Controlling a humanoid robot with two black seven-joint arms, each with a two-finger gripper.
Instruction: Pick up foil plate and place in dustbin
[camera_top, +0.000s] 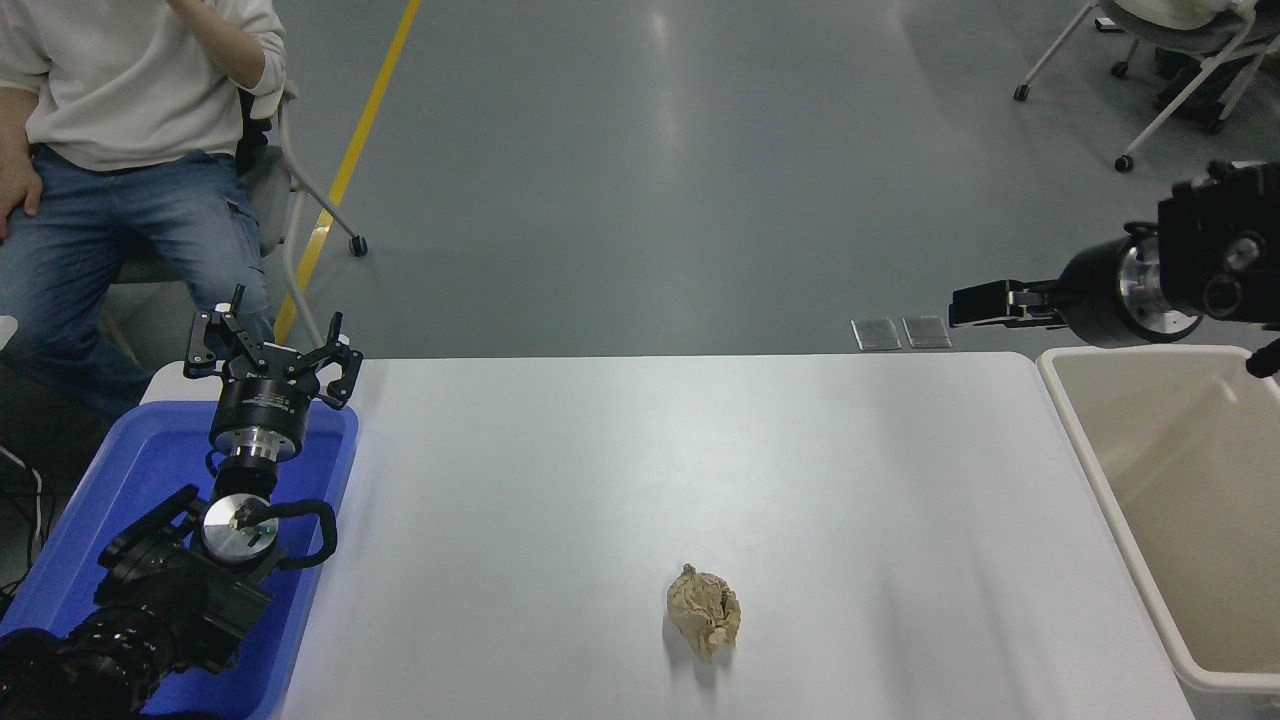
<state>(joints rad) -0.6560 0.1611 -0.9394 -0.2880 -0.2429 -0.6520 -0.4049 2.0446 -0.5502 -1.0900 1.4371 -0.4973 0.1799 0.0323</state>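
The table (620, 470) is the biggest thing here, a white top with rounded far corners, and everything else is placed from it. Off its right end stands the dustbin (1090, 470) — cream plastic, rectangular, thick rounded rim, smooth walls; the part of its inside that shows holds nothing, and the picture's edge cuts off the rest. The foil plate is not to be seen anywhere, on the table or in the visible part of the bin.

Off the table's left end sits a blue tub (320, 540), its rim just beside the table edge. The left arm lies over this tub, and the left gripper (272, 352) points away from the camera above the tub's far end, its fingers spread wide with nothing between them.

Beyond the table's far left corner a person (120, 150) sits on a chair (300, 230), in a pale top and blue jeans, one hand on the thigh.

The right arm comes in from the right edge, above and beyond the table's far right corner. The right gripper (965, 305) points steeply down, tilted to the left, over the grey floor just past the table's far edge and clear of the bin's rim. It is seen side-on — its fingers overlap, so I cannot tell how far apart they are; nothing shows in them.

Near the table's front edge, a little right of the middle, lies a crumpled brown paper wad (704, 624), alone, well apart from both grippers.

Two small grey plates (900, 333) are set in the floor just past the far edge.
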